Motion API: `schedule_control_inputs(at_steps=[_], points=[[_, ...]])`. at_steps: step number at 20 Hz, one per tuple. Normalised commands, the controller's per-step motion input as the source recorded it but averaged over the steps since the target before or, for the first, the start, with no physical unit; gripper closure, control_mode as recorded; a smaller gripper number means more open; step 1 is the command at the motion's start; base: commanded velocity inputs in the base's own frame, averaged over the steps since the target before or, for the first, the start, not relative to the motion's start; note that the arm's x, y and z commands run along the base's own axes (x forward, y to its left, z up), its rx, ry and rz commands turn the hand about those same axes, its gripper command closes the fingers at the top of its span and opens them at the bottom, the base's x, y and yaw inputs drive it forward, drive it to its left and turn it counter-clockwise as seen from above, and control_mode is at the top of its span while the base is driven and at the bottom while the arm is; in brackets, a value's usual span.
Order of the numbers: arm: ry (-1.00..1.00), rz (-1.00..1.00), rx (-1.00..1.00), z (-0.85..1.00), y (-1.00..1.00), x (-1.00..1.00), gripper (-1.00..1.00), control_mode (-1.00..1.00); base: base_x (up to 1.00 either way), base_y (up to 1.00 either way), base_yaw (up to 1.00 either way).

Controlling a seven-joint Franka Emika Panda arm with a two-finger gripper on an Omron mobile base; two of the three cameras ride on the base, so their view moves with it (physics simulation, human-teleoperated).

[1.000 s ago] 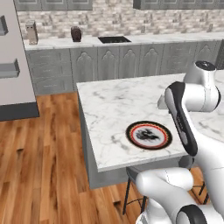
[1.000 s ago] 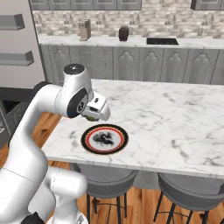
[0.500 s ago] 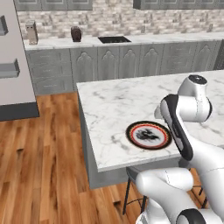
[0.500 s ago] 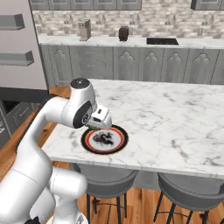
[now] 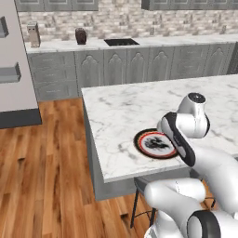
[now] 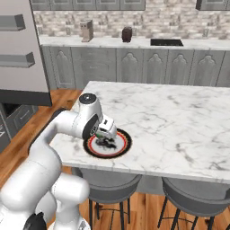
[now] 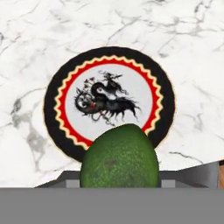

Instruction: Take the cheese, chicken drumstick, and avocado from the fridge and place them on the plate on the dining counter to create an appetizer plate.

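A white robot arm is reaching over the near edge of the marble counter (image 5: 139, 100), its gripper (image 6: 108, 133) hovering just above the plate (image 7: 59, 98). In the hand view the avocado (image 7: 119, 157) is sitting between the jaws at the bottom of the frame, the jaws standing partly open around the fruit and gripping it, with the plate's near rim showing just beyond it. The avocado is hanging above that near rim rather than resting on it; whether it is touching the plate cannot be told.

The plate is lying flat near the counter's front edge, toward its left-hand corner as the robot faces it, and its white centre with the dark dragon-like pattern is carrying no food. In the right base view the gripper is standing over the plate's left part, and in the left base view the arm's dark-banded link is covering the plate's right side.

Two grey stools (image 6: 197, 200) are standing tucked under the counter's front edge. Behind, the wall counter with its dark cooktop (image 5: 121, 42) is carrying a brown jar (image 5: 81, 36) and a small grey appliance (image 5: 33, 35). The open fridge door (image 6: 20, 49) with its grey shelf bins is standing at the left, well apart from the plate.
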Motion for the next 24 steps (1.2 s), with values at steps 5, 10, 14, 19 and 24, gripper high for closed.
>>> schedule_control_inputs(at_steps=[5, 10, 14, 19, 24], points=[[0.00, 0.00, 0.00, -0.37, 0.00, 0.49, 1.00, -1.00, 0.00, 0.00, 0.00], [0.00, 0.00, 0.00, -0.34, 0.00, 0.40, 1.00, -1.00, 0.00, 0.00, 0.00], [0.00, 0.00, 0.00, -0.28, 0.00, 0.37, 1.00, -1.00, 0.00, 0.00, 0.00], [0.00, 0.01, 0.00, -0.28, 0.00, 0.36, 1.00, -1.00, 0.00, 0.00, 0.00], [0.02, 0.02, 0.00, -0.35, -0.04, 0.28, 1.00, -1.00, 0.00, 0.00, 0.00]])
